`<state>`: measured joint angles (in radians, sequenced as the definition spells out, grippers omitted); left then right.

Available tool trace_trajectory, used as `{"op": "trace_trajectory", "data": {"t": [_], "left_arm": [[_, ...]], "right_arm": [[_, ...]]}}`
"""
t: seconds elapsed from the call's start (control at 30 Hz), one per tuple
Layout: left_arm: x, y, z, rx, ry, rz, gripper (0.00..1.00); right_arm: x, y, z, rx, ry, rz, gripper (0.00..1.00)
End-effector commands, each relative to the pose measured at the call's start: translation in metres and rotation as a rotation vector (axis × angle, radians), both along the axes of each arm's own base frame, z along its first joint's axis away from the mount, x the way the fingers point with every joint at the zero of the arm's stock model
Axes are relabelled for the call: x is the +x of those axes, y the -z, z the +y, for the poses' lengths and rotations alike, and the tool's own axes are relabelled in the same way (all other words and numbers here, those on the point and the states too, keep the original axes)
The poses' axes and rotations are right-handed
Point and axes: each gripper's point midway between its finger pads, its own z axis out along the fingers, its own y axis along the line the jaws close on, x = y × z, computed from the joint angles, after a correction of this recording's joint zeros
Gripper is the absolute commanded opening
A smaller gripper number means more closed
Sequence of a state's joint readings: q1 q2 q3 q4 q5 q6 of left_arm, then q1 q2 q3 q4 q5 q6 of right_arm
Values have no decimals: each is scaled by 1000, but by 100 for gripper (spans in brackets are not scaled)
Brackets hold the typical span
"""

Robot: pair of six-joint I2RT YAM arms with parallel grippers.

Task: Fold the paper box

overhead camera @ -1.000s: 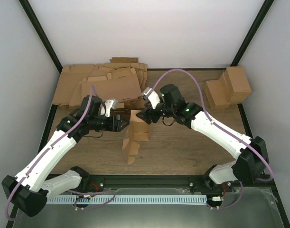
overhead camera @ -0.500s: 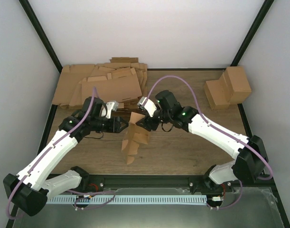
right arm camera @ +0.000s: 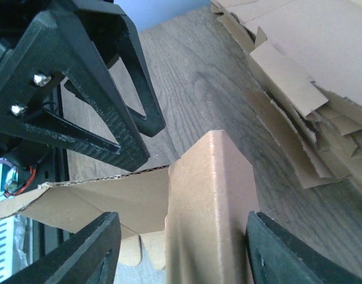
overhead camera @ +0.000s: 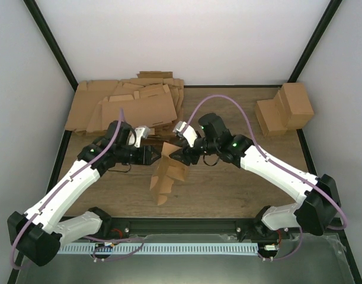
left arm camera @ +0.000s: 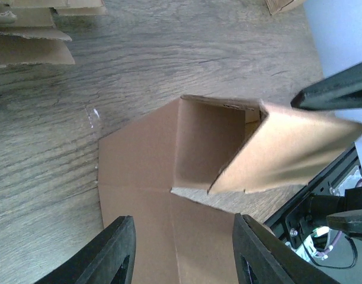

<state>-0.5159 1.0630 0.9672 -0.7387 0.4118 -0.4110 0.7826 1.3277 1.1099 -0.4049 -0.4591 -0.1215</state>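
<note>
The paper box (overhead camera: 166, 171) is a brown die-cut piece, partly folded, at the table's middle. Some panels stand up and others lie flat toward the front. In the left wrist view, my left gripper (left arm camera: 183, 254) is open over a flat creased panel, with the box's (left arm camera: 216, 148) raised walls beyond. In the top view it (overhead camera: 152, 155) sits just left of the box. My right gripper (overhead camera: 173, 155) is at the box's upper right. Its wrist view shows it (right arm camera: 186, 254) open, with an upright folded panel (right arm camera: 210, 201) between the fingers and the left gripper's fingers (right arm camera: 92, 106) opposite.
A thick heap of flat cardboard sheets (overhead camera: 127, 106) lies at the back left, also showing in the right wrist view (right arm camera: 299, 77). Finished brown cuboids (overhead camera: 285, 109) stand at the back right. A black rail (overhead camera: 186, 225) runs along the near edge.
My right gripper has moved toward the front to straddle the box's upright panel. The box has tilted and shifted slightly toward the front left. My left gripper has barely moved.
</note>
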Motion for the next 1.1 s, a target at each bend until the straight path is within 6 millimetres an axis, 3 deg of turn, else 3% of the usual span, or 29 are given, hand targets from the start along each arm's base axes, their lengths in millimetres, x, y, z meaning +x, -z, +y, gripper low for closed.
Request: {"op": "trace_trajectory", "data": {"t": [0.0,0.27,0.5,0.83,1.07], "left_arm": [[3,5,-3,-4,12,-8,47],[8,15,-5,6,3,2,45],[11,0,-2,-14,-25,-42,50],[0,-38,2,-67,-26,-105,75],[-16,-35,1,52,20,-112,84]], "right_arm": [[-6,-5,5,14,-41,11,57],[-7,12,0,-17,-18,34,55],[2,42,-6,-97,53,84,53],[14,27,-14,-128,153,-6,66],[12,24,-13,-205,221,-108,71]]}}
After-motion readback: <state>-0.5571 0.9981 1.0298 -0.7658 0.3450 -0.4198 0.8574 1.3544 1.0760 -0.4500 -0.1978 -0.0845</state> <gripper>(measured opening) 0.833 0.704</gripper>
